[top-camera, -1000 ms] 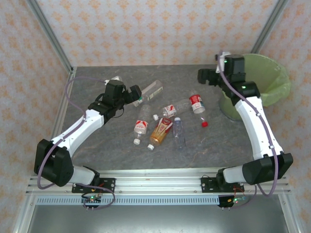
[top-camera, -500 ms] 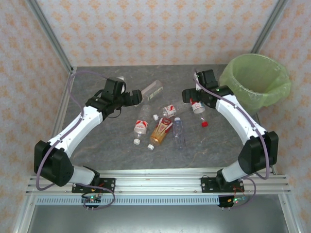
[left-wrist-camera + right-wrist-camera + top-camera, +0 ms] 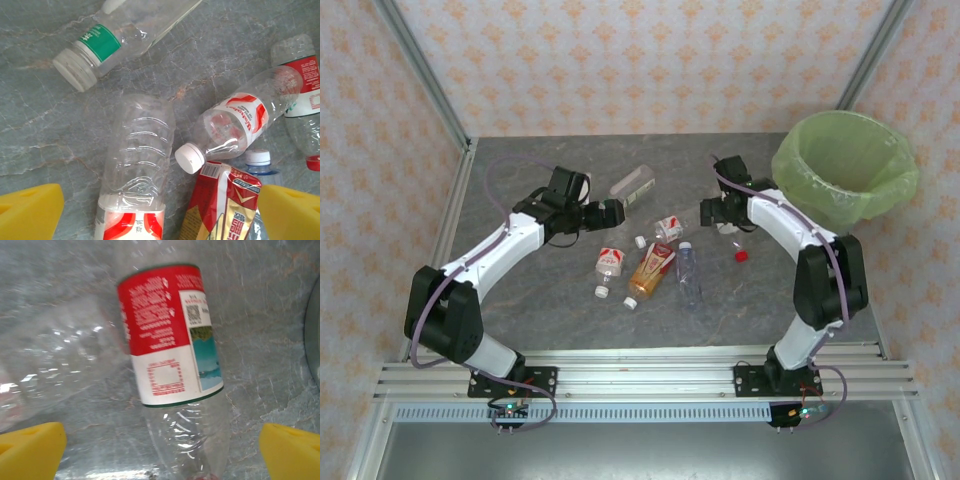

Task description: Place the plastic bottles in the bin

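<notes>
Several plastic bottles lie loose on the grey table. A clear one with a green label (image 3: pixel 633 183) (image 3: pixel 107 42) lies farthest back. A red-white labelled bottle (image 3: pixel 609 263) (image 3: pixel 135 165), an amber one (image 3: pixel 651 270) (image 3: pixel 225 205) and a blue-capped clear one (image 3: pixel 688 272) form the near cluster. My left gripper (image 3: pixel 608 213) (image 3: pixel 160 215) hovers open above the red-white bottle. My right gripper (image 3: pixel 713 213) (image 3: pixel 160 452) is open, its yellow fingertips (image 3: pixel 30 450) either side of a clear bottle with a red, white and blue label (image 3: pixel 167 335). The lime-green bin (image 3: pixel 845 180) stands at the back right.
A white-capped bottle (image 3: pixel 670 227) (image 3: pixel 235 125) lies between the two grippers. The red-labelled bottle's red cap (image 3: pixel 741 255) is near the right arm. Metal frame posts and patterned walls close in the table at the back and sides.
The right arm has swung from the bin leftward and down over the red-labelled bottle. The left gripper has moved right and nearer, over the bottle cluster. Both stayed open.
</notes>
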### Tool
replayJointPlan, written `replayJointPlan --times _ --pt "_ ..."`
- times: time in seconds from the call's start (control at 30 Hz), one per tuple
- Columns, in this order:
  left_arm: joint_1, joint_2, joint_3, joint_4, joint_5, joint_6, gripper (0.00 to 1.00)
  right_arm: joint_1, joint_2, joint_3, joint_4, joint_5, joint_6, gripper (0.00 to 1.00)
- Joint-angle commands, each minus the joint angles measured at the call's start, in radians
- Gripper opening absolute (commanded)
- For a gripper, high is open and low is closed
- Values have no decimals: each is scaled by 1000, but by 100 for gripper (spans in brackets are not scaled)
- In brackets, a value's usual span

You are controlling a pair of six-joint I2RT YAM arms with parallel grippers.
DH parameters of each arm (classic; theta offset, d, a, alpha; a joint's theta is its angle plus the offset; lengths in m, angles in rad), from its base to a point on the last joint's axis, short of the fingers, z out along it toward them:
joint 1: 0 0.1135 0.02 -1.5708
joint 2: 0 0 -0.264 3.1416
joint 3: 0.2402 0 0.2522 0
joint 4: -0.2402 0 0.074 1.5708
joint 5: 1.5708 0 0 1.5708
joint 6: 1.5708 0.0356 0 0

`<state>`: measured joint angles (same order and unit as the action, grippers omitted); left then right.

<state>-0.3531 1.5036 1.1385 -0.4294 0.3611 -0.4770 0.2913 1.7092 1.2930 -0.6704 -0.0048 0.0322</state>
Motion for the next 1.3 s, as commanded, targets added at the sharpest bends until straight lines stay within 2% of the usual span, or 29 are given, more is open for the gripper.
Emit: replayJointPlan --times 0.0,0.23,0.37,0.53,0.83,0.93,1.27 --pt "-3 -26 -27 57 25 -52 100 -34 30 35 -29 38 31 97" --pt "-3 28 45 -29 60 17 100 -77 100 54 -24 -23 -84 91" --pt "-3 9 28 15 78 20 100 -112 121 71 -26 -75 -153 86" --pt "-3 10 22 33 77 48 100 -124 156 92 -16 -137 -220 86" --pt "-3 20 39 24 93 65 100 -132 254 196 -40 -141 -234 84" --pt "-3 21 38 29 105 58 100 -138 291 238 -56 -105 -213 82" --pt "-4 23 44 22 108 60 100 -140 423 352 -82 -123 -219 88"
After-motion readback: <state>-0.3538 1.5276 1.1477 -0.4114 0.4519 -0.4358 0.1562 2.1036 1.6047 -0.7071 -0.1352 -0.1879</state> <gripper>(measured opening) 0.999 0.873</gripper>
